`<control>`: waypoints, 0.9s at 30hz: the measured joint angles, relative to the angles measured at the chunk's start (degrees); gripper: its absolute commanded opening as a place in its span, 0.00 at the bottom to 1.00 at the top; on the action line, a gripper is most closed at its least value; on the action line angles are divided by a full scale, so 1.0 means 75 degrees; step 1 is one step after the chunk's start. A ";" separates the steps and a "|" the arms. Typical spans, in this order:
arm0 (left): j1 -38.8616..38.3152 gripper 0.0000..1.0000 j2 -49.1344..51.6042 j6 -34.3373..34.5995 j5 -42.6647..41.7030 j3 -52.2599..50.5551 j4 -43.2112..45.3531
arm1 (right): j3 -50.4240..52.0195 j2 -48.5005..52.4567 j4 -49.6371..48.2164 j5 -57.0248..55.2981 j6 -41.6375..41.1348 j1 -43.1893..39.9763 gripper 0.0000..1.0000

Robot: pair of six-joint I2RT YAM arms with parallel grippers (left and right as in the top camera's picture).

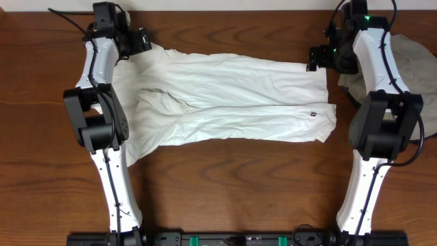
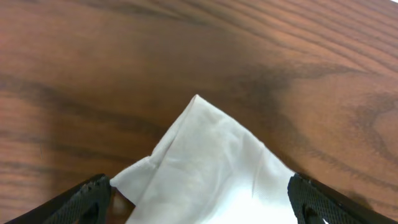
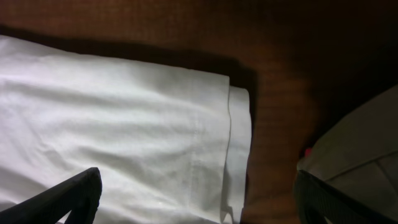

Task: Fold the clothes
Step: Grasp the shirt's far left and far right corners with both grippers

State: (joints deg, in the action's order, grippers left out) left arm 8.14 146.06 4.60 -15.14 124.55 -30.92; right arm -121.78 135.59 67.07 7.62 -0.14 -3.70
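Currently: both hands spread at the far corners of one white T-shirt [image 1: 232, 96].
Shirt lies flat mid-worktop [image 1: 225, 198], long axis running left to right. Its far-left corner sits between the open fingers of the left hand [image 1: 138, 41], unpinched. The right hand [image 1: 315, 59], likewise spread, hovers at the far-right hem. Count: one white shirt, one grey-beige garment [image 1: 418, 58] heaped beside the right arm.

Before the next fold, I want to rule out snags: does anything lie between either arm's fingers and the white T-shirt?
Nothing visible does. The left gripper and the right gripper each hang open over a far corner of the white T-shirt. The grey garment lies off to the right, apart from it.
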 measured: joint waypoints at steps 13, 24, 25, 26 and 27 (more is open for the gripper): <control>-0.0087 0.70 0.0230 -0.0172 -0.0003 0.0143 0.0175 | 0.0000 0.0000 0.0207 -0.0629 0.0125 -0.0003 0.99; -0.0050 0.58 0.0256 -0.0224 0.0012 0.0184 0.0038 | -0.0015 0.0052 -0.0589 -0.0154 0.0746 -0.0152 0.95; -0.0050 0.58 0.0256 -0.0224 0.0012 0.0184 0.0038 | -0.0026 0.0099 -0.0647 -0.0117 0.0761 -0.0175 0.95; -0.0050 0.58 0.0256 -0.0224 0.0012 0.0184 0.0035 | -0.0035 0.0146 -0.0679 -0.0090 0.0775 -0.0189 0.95; -0.0050 0.58 0.0256 -0.0224 0.0012 0.0184 0.0038 | -0.0047 0.0248 -0.0714 -0.0044 0.0781 -0.0204 0.95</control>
State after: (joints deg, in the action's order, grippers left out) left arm 7.77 147.98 2.92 -15.05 125.93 -30.63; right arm -122.13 137.45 61.71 7.29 5.72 -5.23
